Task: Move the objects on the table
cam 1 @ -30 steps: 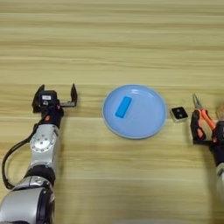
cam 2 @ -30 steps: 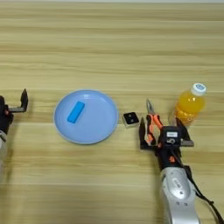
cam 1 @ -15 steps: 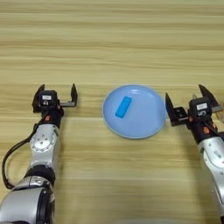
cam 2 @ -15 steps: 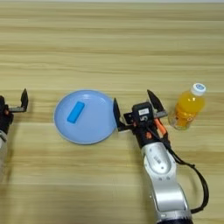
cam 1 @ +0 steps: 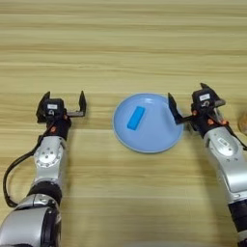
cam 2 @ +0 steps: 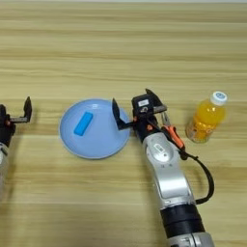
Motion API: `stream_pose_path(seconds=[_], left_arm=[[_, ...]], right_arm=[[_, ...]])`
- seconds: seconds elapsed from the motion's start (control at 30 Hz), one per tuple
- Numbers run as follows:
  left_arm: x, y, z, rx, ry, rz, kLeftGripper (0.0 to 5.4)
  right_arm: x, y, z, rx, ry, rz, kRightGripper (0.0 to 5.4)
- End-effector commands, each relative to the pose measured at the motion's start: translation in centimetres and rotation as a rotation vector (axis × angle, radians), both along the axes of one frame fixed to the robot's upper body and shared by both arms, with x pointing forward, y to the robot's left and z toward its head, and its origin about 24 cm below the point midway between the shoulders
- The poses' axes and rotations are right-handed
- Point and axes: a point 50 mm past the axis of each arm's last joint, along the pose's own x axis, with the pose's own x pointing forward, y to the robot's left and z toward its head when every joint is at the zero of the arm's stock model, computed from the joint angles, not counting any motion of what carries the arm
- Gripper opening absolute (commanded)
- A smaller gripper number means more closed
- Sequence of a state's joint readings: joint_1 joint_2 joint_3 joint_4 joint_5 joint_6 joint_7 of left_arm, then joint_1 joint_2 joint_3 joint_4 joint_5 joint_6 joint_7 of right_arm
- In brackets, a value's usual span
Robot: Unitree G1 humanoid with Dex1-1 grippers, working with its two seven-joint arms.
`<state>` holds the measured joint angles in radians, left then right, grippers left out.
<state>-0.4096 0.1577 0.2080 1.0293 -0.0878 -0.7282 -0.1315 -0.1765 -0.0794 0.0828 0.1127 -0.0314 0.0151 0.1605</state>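
A round light-blue plate point(cam 2: 99, 142) lies mid-table with a small blue block point(cam 2: 83, 123) resting in it. My right gripper point(cam 2: 132, 103) stands open at the plate's right rim, one finger over the rim, nothing between the fingers. Orange-handled pliers point(cam 2: 172, 134) lie on the table just right of that wrist. Further right, an orange-liquid bottle point(cam 2: 207, 118) with a white cap stands upright. My left gripper point(cam 1: 64, 97) hovers open above the table, well left of the plate.
The light wood-grain table point(cam 1: 120, 43) fills both views. My right forearm point(cam 2: 169, 178) runs from the near edge up to the plate's right side. A black cable point(cam 1: 12, 169) loops beside my left arm.
My right gripper has moved left and away from me, from beside the pliers to the plate's right rim, and now covers the small square piece seen earlier. The left arm has not moved.
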Motion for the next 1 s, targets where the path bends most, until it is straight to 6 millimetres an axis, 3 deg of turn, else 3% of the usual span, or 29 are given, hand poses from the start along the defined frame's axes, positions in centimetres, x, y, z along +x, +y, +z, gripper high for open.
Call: stream_pose_path(seconds=[0.03,0.63,1.0], left_arm=[[-0.3,-0.2,-0.1,0.004,-0.008,0.0,5.4],[-0.7,-0.1,-0.4,-0.003,-0.002,0.017,5.4],[-0.9,0.1,-0.5,-0.002,0.0,0.025,5.4]], right_arm=[[0.5,0.8,-0.2,-0.008,0.033,0.051,5.36],[0.9,2.5,-3.5,-0.117,0.174,0.186,5.36],[0.3,3.6,-4.1,-0.158,0.166,0.26,5.36]])
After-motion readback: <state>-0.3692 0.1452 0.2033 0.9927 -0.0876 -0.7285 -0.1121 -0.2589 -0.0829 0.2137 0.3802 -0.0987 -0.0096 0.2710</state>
